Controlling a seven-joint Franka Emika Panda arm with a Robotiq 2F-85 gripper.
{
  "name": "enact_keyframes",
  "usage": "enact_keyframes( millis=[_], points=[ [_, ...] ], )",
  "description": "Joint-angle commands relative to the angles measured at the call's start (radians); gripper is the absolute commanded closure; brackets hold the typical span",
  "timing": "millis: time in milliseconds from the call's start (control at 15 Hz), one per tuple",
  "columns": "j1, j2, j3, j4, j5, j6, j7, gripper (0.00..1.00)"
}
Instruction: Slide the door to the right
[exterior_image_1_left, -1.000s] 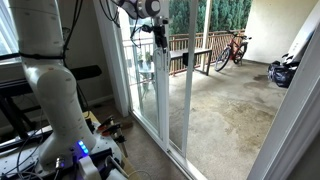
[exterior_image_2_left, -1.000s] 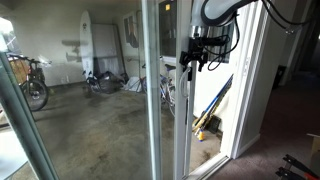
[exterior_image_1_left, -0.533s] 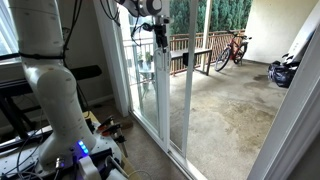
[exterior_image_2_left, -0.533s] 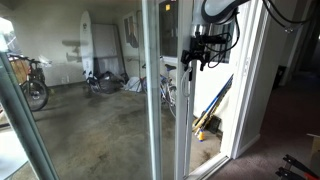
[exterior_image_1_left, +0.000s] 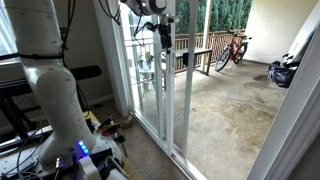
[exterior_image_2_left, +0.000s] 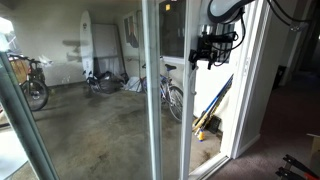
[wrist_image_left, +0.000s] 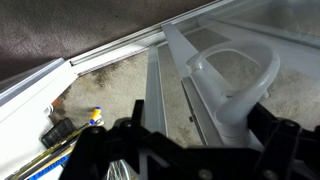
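Observation:
The door (exterior_image_1_left: 167, 100) is a tall glass pane in a narrow white frame, seen in both exterior views; its leading edge (exterior_image_2_left: 189, 120) stands upright. My gripper (exterior_image_1_left: 160, 35) is at the door's edge at upper height, and it also shows in an exterior view (exterior_image_2_left: 211, 52). In the wrist view the gripper's dark fingers (wrist_image_left: 200, 130) sit on either side of the white loop handle (wrist_image_left: 238, 85) and are open. The floor track (wrist_image_left: 120, 52) runs below.
The robot's white base (exterior_image_1_left: 61, 151) stands indoors beside the door. A patio with a railing (exterior_image_1_left: 195, 55), a red bicycle (exterior_image_1_left: 232, 48), a surfboard (exterior_image_2_left: 88, 45) and another bicycle (exterior_image_2_left: 30, 85) lies beyond. Tools lie on the floor (exterior_image_2_left: 205, 125).
My gripper and the door's edge have shifted a little to the right in both exterior views. The arm's base has not moved.

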Motion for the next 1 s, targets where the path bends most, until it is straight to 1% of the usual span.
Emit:
enact_keyframes(
  millis=[0,533,933],
  points=[
    [-0.058,-0.103,-0.047,-0.132,-0.064,-0.033,-0.013,0.00],
    [-0.123,-0.164,-0.088,-0.231,-0.039,0.044,-0.060,0.00],
    [-0.185,-0.190,-0.130,-0.276,0.024,0.078,-0.138,0.00]
  ],
)
